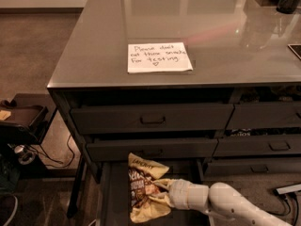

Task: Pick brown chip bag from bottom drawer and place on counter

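The bag [141,187] is held above the open bottom drawer [110,197], near its middle. One cream end points up toward the cabinet, the other points toward the near edge, and the dark brown panel faces up between them. The gripper [162,194] reaches in from the right on the white arm [235,206] and sits against the bag's right edge at about mid-length. The gripper is clamped on the bag. The bag looks light and mostly air, with a thin, crinkly, slick skin that will buckle instead of resisting. The chips inside would break under a hard squeeze. The best hold is probably a pinch across the side edge or a sealed end, where the film is doubled and flat. A grip across the puffed centre could slide off. The counter [225,46] is well above the drawer and has bare room around the note [159,57]. The lift must clear the two drawer fronts above.
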`<state>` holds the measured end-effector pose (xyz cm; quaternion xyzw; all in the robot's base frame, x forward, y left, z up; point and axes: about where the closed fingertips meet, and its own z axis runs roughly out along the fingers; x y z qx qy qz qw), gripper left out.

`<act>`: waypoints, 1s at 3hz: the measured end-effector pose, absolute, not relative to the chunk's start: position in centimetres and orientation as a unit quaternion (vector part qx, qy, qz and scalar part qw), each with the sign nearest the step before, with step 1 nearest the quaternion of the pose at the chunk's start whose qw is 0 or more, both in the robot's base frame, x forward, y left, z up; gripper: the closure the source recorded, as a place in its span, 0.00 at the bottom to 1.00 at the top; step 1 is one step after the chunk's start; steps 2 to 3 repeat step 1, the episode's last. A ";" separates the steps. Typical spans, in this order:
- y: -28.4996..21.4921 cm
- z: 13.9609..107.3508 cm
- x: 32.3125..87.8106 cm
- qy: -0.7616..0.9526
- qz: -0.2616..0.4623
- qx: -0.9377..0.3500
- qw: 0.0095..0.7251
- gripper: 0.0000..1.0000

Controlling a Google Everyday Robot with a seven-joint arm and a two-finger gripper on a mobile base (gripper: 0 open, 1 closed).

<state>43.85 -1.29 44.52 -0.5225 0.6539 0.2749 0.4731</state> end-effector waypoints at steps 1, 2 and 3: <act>-0.5 49.0 44.4 0.608 0.299 -0.526 0.514 1.00; -0.5 49.0 44.4 0.608 0.299 -0.526 0.514 1.00; -0.5 49.0 44.4 0.608 0.299 -0.526 0.514 1.00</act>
